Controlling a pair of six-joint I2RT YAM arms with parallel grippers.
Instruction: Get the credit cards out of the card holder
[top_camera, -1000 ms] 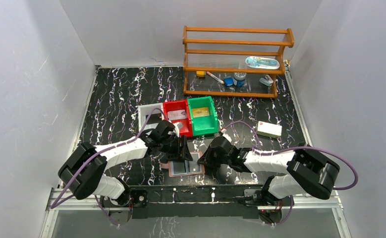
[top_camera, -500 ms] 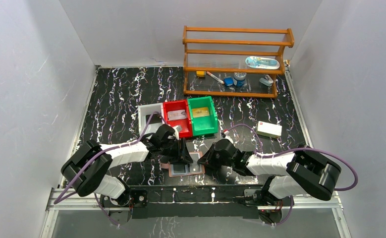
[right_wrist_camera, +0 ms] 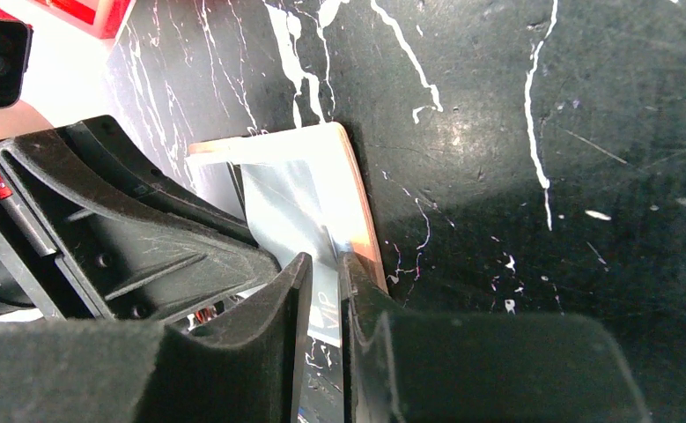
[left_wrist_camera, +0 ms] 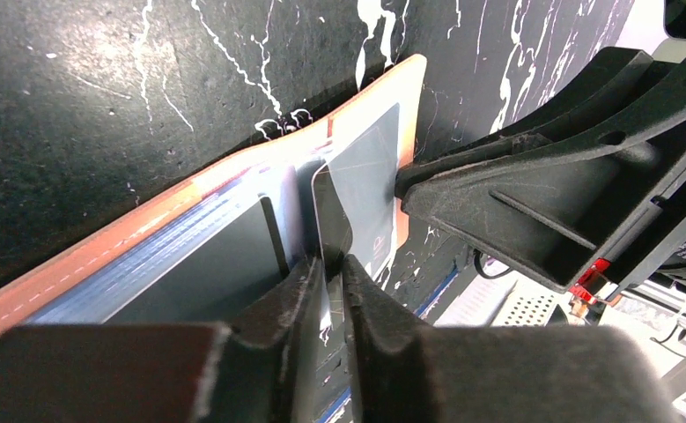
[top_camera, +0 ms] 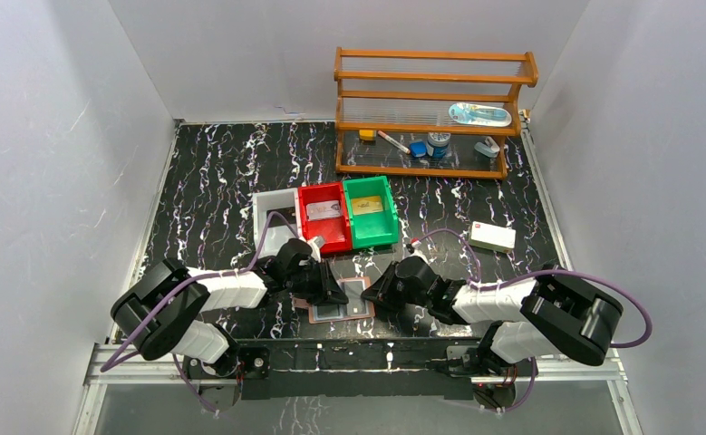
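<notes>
From above: shows holder (top_camera: 342, 311) lying open on table (top_camera: 213, 181), just on the near side of red bin (top_camera: 304, 217), with left gripper (top_camera: 329, 292) over its middle and right gripper (top_camera: 376, 297) at its right end. Left wrist: shows fingers almost together, pinching card (left_wrist_camera: 332, 207) standing up out of holder. Right wrist: shows fingers narrowly apart, clamped on holder's edge.

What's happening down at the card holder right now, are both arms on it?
Yes. The card holder lies open on the table near the arm bases. The right gripper is clamped on its right-hand side, apparently steadying it. The left gripper pinches the edge of a dark card that is tilted up from its pocket. The card is not yet free of the holder.
</notes>
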